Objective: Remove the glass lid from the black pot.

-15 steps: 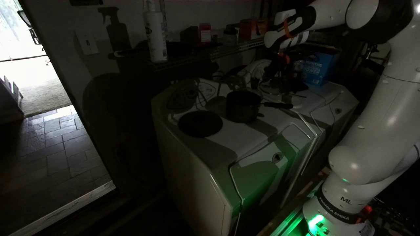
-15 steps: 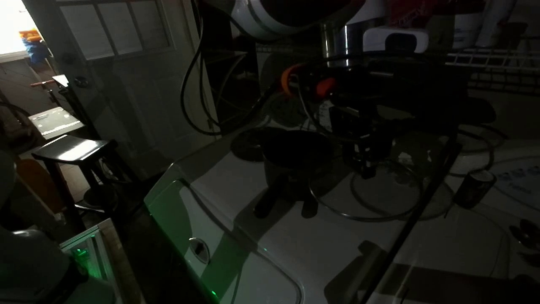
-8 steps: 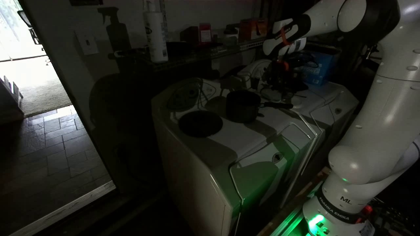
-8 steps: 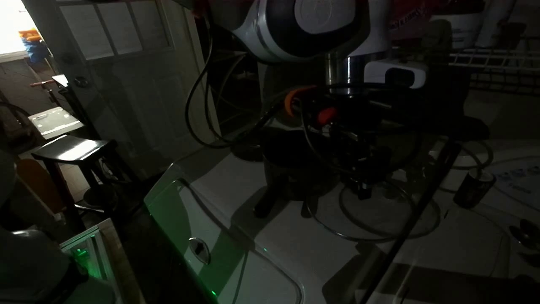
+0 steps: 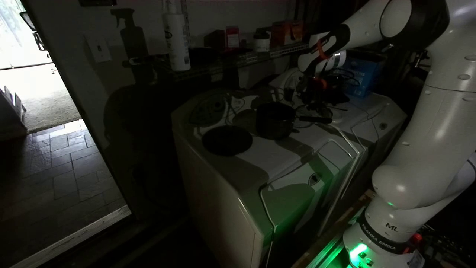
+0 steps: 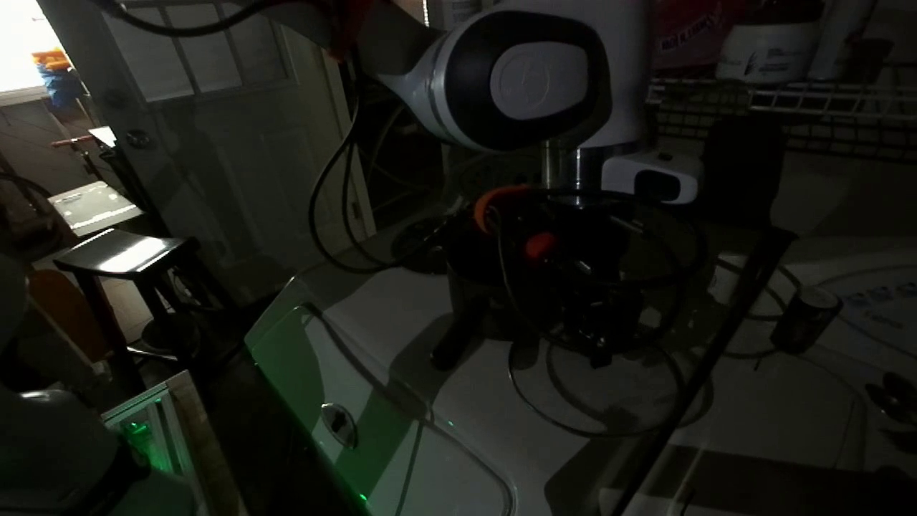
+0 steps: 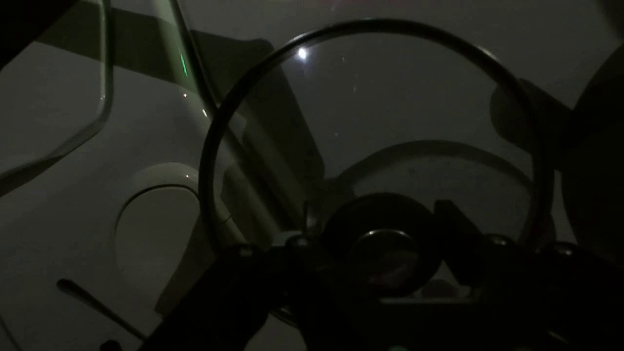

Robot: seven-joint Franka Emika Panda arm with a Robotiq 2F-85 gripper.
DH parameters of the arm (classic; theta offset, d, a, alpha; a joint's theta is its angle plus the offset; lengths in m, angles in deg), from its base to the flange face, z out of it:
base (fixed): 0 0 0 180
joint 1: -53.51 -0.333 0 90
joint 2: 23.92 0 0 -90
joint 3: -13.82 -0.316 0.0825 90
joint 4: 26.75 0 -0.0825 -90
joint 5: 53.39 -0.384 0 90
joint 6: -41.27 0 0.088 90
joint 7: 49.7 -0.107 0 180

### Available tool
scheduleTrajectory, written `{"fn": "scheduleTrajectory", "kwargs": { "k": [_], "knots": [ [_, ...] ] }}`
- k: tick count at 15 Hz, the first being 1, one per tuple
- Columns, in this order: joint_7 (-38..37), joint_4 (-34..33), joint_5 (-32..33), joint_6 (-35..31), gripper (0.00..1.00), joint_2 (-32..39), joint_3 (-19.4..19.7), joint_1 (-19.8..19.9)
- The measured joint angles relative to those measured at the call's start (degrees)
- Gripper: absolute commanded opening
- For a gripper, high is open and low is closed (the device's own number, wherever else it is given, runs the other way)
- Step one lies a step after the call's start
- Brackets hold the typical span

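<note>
The black pot (image 5: 275, 123) stands upright and uncovered on a white machine top; it also shows in an exterior view (image 6: 476, 308), its handle pointing to the front. The glass lid (image 6: 609, 408) hangs beside the pot, a little above the white surface, with its ring shadow offset beneath. In the wrist view the lid (image 7: 380, 92) fills the middle, its dark knob (image 7: 380, 209) between my fingers. My gripper (image 7: 378, 231) is shut on that knob; it also shows in an exterior view (image 6: 600, 351). The picture is very dark, so the finger contact is hard to see.
A flat dark round pan (image 5: 227, 140) lies left of the pot. A dark can (image 6: 806, 320) and dark utensils (image 6: 892, 401) are on the neighbouring machine. A blue box (image 5: 362, 78) stands behind the gripper. A wire shelf (image 6: 845, 107) runs along the wall. A seam divides the two machines.
The arm has come down and shifted slightly, carrying the lid lower and toward the front beside the pot. The pot and pan have not moved.
</note>
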Motion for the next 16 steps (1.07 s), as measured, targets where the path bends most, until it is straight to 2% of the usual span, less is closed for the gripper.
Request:
{"fn": "scheduleTrajectory", "kwargs": {
  "k": [10, 16],
  "knots": [
    [1.88, 4.67, -4.94, -3.66, 0.34, 0.22, -0.01, 0.73],
    [2.04, 6.25, -5.39, -4.05, 0.34, 0.74, -0.02, 0.81]
  ]
}}
